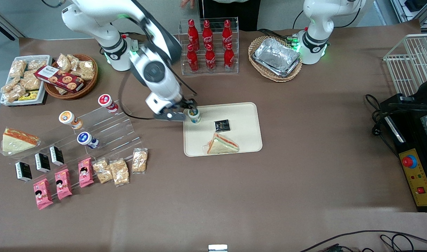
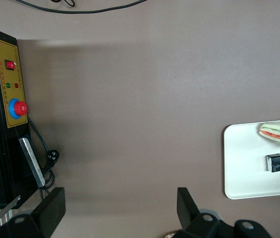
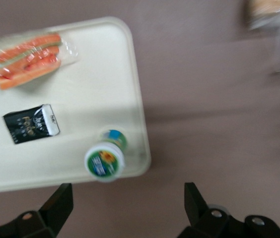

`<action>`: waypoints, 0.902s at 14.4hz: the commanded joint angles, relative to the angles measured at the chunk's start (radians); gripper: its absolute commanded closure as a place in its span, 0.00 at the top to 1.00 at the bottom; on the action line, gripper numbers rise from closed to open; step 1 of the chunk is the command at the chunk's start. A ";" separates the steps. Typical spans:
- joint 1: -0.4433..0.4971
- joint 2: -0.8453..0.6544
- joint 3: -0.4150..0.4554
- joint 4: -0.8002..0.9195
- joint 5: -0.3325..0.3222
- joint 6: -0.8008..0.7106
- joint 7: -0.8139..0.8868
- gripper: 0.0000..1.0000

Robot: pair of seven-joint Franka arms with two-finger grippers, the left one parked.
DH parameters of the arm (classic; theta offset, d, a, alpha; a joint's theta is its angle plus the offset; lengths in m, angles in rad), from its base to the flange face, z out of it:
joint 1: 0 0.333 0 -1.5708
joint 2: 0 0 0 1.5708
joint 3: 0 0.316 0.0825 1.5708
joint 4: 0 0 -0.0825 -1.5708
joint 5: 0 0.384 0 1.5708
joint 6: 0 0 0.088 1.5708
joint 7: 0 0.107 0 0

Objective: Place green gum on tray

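On tray, corner nearest working arm: green gum (image 3: pixel 105 159), set down upright.

Nearest the front camera on the tray (image 1: pixel 246 112) lies a wrapped sandwich (image 1: pixel 222 144); next a black packet (image 1: pixel 222 125); farthest, the green gum just inside the rim, lid up, kept apart from both, so judged stable where it stands. Gripper (image 3: pixel 125 206) hangs above it with fingers (image 3: pixel 60 201) spread wide and touching nothing, which suggests the release is made. Placement looks complete.

Even bright light, working-wrist view (motion) blurred
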State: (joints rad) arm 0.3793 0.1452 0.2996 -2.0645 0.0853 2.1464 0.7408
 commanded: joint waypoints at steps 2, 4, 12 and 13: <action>-0.065 -0.176 -0.129 0.166 0.004 -0.402 -0.248 1.00; -0.065 -0.188 -0.270 0.262 0.004 -0.506 -0.381 1.00; -0.195 -0.177 -0.552 0.428 -0.079 -0.557 -0.744 1.00; -0.213 -0.176 -0.562 0.434 -0.079 -0.557 -0.767 1.00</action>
State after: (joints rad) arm 0.1806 -0.0623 -0.2264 -1.7044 0.0258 1.6218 0.0242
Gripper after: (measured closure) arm 0.000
